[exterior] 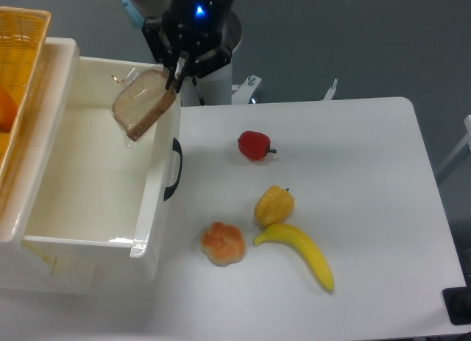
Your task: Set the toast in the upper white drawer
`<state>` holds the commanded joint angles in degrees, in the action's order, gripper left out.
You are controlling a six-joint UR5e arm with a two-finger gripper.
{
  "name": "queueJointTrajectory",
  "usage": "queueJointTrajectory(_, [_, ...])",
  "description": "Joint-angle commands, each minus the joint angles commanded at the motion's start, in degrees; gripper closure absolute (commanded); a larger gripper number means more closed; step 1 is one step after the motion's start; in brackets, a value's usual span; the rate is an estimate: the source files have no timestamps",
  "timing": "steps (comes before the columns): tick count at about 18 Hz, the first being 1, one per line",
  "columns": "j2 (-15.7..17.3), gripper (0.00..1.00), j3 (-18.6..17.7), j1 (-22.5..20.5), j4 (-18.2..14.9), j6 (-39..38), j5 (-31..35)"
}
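The toast (140,103), a pale slice with a brown crust in clear wrap, hangs tilted just inside the right wall of the upper white drawer (96,175). My gripper (175,79) is shut on the slice's upper right corner, directly above the drawer's right rim. The drawer stands pulled open, its black curved handle (173,169) facing the table, and its white floor is bare.
On the table lie a red pepper (255,145), a yellow pepper (274,205), a banana (302,253) and a round orange-pink pastry (223,243). A yellow woven basket (16,68) holding something orange sits at the far left. The arm's base (213,76) stands behind the table.
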<state>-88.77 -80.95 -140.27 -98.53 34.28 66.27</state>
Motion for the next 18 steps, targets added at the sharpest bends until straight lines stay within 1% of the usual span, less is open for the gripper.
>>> queueJointTrajectory(2, [0.0, 0.69, -0.1, 0.1, 0.0, 0.0, 0.0])
queueJointTrajectory(3, [0.0, 0.63, -0.3, 0.3, 0.0, 0.0, 0.0])
queueJointTrajectory(5, [0.0, 0.57, -0.4, 0.9, 0.0, 0.0, 0.1])
queueJointTrajectory(10, [-0.8, 0.57, -0.4, 1.1, 0.1, -1.0, 0.0])
queueJointTrajectory(12, [-0.9, 0.56, -0.4, 1.8, 1.0, -1.7, 0.0])
queueJointTrajectory(14, [-0.9, 0.54, -0.4, 1.8, 1.1, -1.7, 0.2])
queueJointTrajectory(16, [-1.1, 0.39, -0.4, 1.7, 1.5, -1.1, 1.7])
queueJointTrajectory(17, [-1.7, 0.29, -0.4, 1.7, 2.3, -1.1, 3.3])
queueJointTrajectory(18, [-2.0, 0.07, -0.5, 1.4, 2.9, -1.2, 5.4])
